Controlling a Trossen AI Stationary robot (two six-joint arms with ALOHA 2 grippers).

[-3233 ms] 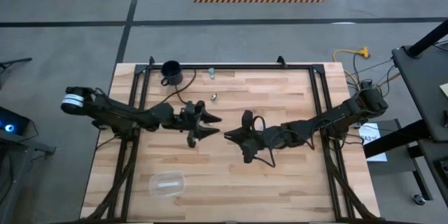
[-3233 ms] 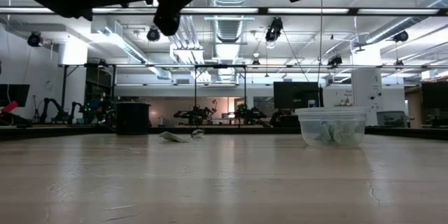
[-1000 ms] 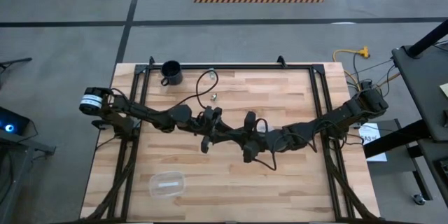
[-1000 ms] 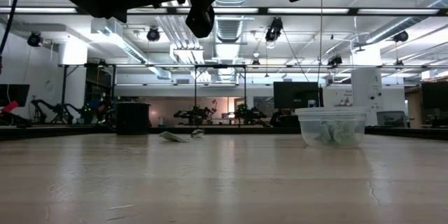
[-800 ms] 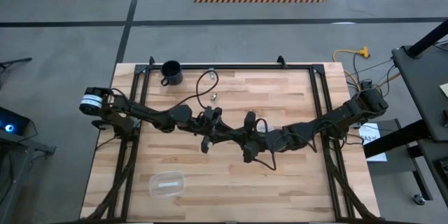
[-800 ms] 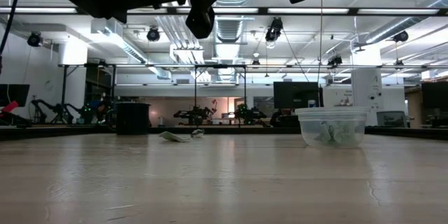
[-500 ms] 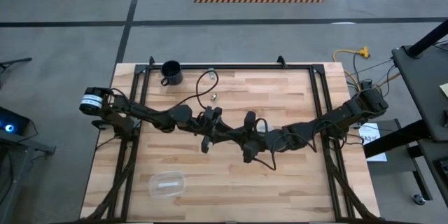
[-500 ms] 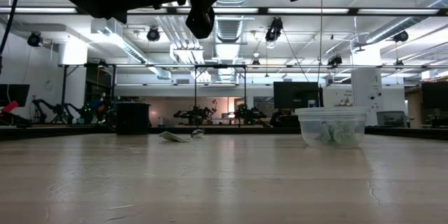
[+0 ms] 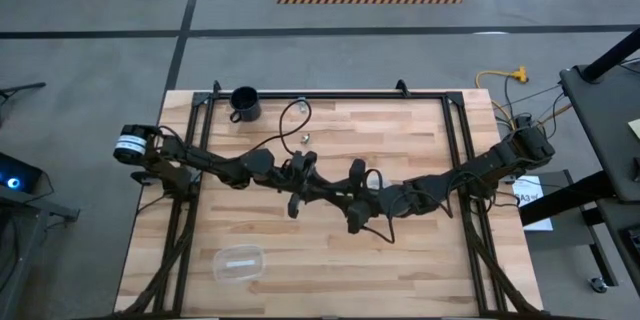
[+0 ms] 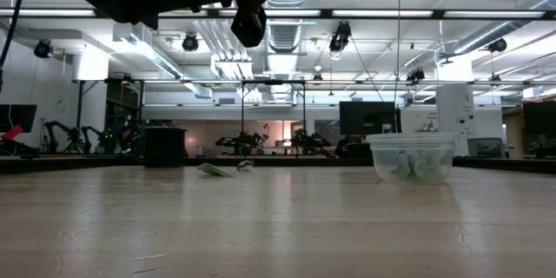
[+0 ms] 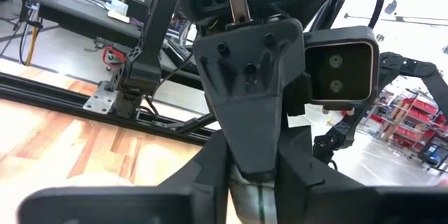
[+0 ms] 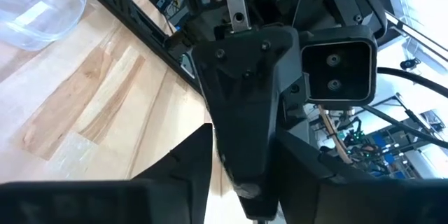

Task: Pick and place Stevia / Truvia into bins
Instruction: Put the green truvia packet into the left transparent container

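Both arms meet above the middle of the table. My left gripper (image 9: 318, 188) (image 11: 255, 206) is shut on a pale green-and-white Stevia packet (image 11: 253, 197). My right gripper (image 9: 338, 193) faces it head-on, its tip right at the packet. The clear rounded-rectangular bin (image 9: 238, 263) (image 10: 413, 158) stands on its base near the table's near left edge, with packets inside. Two more packets (image 9: 307, 138) (image 10: 217, 169) lie flat on the far half of the table. The round bin is not in view. My left gripper has the Stevia packet (image 11: 245, 201) between its two fingers, lifted clear of the table. The packet fills the gap between the fingers (image 11: 203, 196). The right gripper's tip covers its upper part, so I cannot tell which end of it is held.
A black mug (image 9: 245, 103) (image 10: 163, 146) stands at the far left corner. A small clear thing (image 9: 301, 106) lies near the far edge, and a cable loop (image 9: 293, 118) hangs over it. Bare wood (image 9: 420, 250) shows on the near right.
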